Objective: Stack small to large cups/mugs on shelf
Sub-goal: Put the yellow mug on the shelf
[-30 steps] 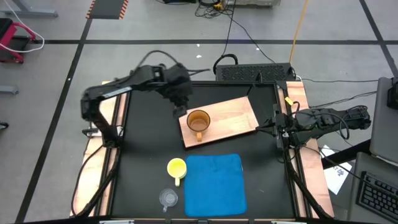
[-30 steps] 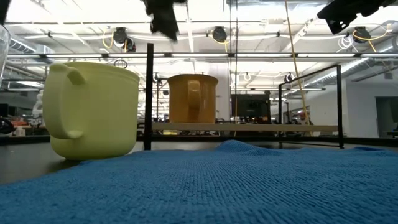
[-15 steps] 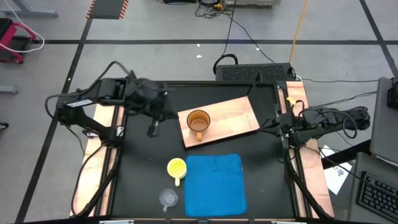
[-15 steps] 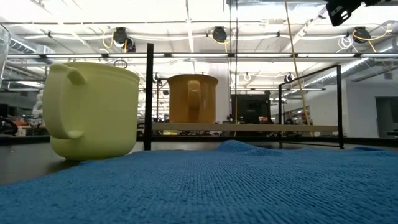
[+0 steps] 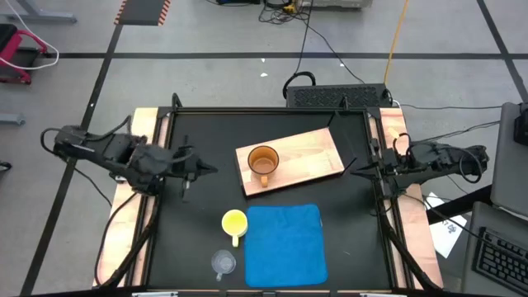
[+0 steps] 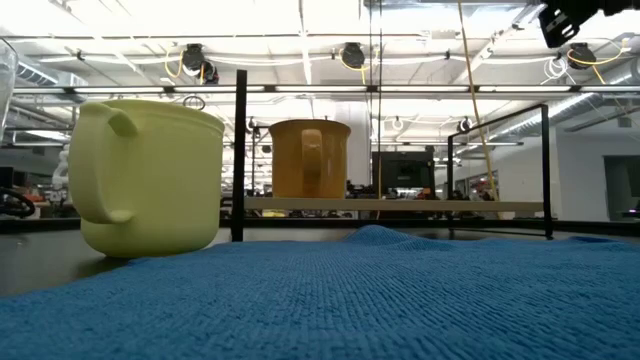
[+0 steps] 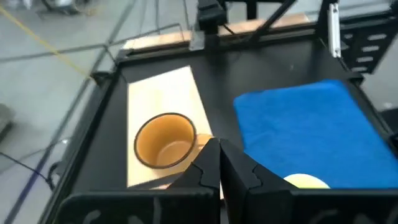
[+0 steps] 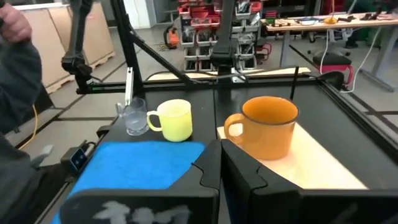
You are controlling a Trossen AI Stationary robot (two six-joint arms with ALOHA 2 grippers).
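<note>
The amber mug (image 5: 263,161) stands upright on its base on the left end of the shelf (image 5: 307,153), a light-wood board lying on the table. Nearer, the yellow mug (image 5: 234,223) stands at the left edge of the blue mat (image 5: 283,245), with the clear cup (image 5: 223,262) just near of it. My left gripper (image 5: 206,170) is shut and empty over the table's left part, well left of the board. My right gripper (image 5: 355,171) is shut and empty at the table's right edge. In the left wrist view the shut fingers (image 7: 219,155) point toward the amber mug (image 7: 166,140).
Black frame posts (image 6: 240,155) ring the table. A dark perforated box (image 5: 338,95) lies behind the far edge. A person's sleeve (image 8: 15,68) shows beyond the table in the right wrist view. Bare black tabletop (image 5: 202,132) lies between my left gripper and the board.
My left gripper has drawn back from above the amber mug toward the table's left edge and risen higher; its fingers have shut with nothing in them. The amber mug stays upright on the board.
</note>
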